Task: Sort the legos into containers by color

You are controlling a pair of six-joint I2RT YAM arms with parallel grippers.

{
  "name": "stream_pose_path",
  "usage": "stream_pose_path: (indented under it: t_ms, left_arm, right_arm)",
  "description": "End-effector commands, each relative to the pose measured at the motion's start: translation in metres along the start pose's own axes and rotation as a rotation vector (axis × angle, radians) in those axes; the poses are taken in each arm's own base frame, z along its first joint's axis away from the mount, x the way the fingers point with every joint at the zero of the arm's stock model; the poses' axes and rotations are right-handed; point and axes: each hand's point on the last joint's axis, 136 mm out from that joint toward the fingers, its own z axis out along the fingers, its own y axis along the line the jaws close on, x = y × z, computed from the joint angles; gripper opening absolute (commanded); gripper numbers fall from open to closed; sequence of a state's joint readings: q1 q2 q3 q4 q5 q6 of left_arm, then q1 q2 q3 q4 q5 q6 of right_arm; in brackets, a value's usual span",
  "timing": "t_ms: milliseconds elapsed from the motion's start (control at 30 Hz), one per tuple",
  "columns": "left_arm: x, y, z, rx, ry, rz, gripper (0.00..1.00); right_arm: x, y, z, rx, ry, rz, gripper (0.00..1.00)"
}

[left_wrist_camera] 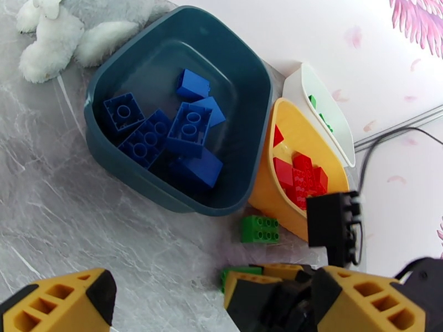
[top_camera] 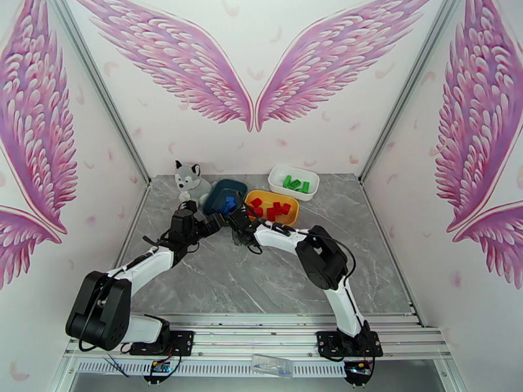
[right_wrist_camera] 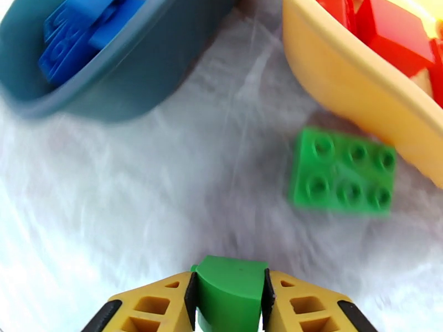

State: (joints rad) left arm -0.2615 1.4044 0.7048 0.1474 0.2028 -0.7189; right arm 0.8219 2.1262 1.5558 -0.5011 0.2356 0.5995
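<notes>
Green lego (right_wrist_camera: 230, 291), bottom cut off, pinched by right hand (right_wrist_camera: 228, 284)

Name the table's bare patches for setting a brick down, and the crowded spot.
Free: near middle of the table, and right of the white tub. Crowded: before the teal tub and yellow tub, around the loose green brick.

A grey marbled tabletop (top_camera: 261, 289) lay beneath the right pincer (top_camera: 238, 222) and spread out on every side of it. Beyond the pincer and well off to either flank rose white walls (top_camera: 261, 151) painted with large pink wings (top_camera: 189, 66), joined by metal corner posts (top_camera: 102, 93). The light was soft and even.
</notes>
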Motion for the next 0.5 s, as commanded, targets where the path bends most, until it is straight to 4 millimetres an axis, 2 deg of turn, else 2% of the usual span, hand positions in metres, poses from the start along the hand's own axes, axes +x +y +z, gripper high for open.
stream_pose_path:
  t_ms: [0, 267, 333, 467]
  left_arm:
    - [0.002, -0.005, 0.0, 0.035, 0.015, 0.003, 0.99]
    - [0.008, -0.018, 0.004, 0.069, 0.043, 0.038, 0.99]
    - [0.016, -0.026, 0.01, 0.083, 0.07, 0.055, 0.99]
    - [0.043, -0.052, 0.026, 0.152, 0.165, 0.097, 0.99]
  right_arm:
    - [-0.014, -0.004, -0.035, -0.004, -0.07, -0.021, 0.26]
    - [-0.05, -0.04, -0.08, 0.036, -0.178, 0.016, 0.24]
    - [-0.065, -0.053, -0.087, 0.048, -0.207, 0.043, 0.24]
    - [-0.106, -0.092, -0.097, 0.088, -0.271, 0.125, 0.24]
